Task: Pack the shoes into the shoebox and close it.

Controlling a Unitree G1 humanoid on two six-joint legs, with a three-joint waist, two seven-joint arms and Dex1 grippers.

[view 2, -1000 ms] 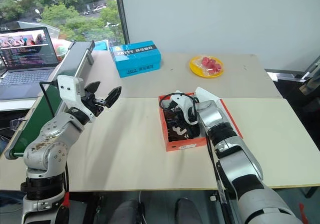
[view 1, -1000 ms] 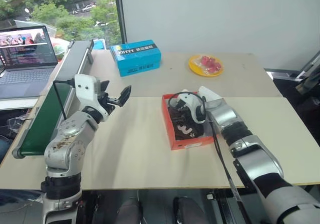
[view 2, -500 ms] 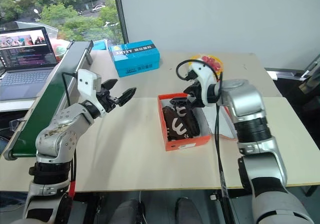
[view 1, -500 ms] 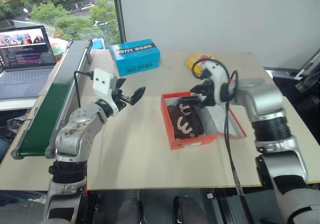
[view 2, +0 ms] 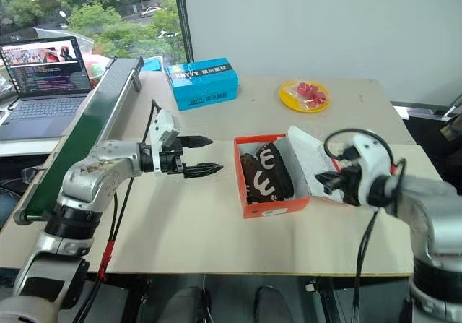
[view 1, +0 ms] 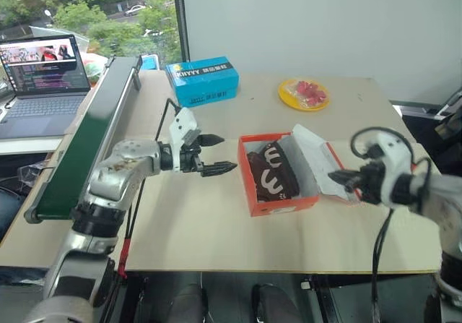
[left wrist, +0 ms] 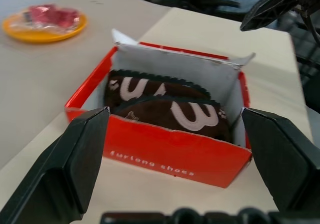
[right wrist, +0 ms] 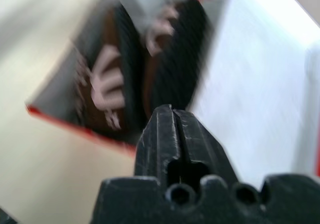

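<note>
Cardboard shoebox (view 1: 278, 200) light, lid (view 1: 317, 160) floppy; you push lid's free edge. Shoes (view 1: 273, 176) soft, already inside. Left gripper (view 1: 218, 154) spread empty; right gripper (view 1: 338, 178) pinched closed, empty.

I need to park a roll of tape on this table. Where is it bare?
Bare: the near strip in front of the shoebox, and the stretch between the blue box and the yellow plate. Crowded: beside the shoebox, where the left hand and right hand flank it.

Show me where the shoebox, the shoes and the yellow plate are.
shoebox (view 1: 283, 206): left eye view, on its orange-red front wall.
shoes (view 1: 273, 177): left eye view, on the brown side with the white mark.
yellow plate (view 1: 287, 93): left eye view, on its left rim.
</note>
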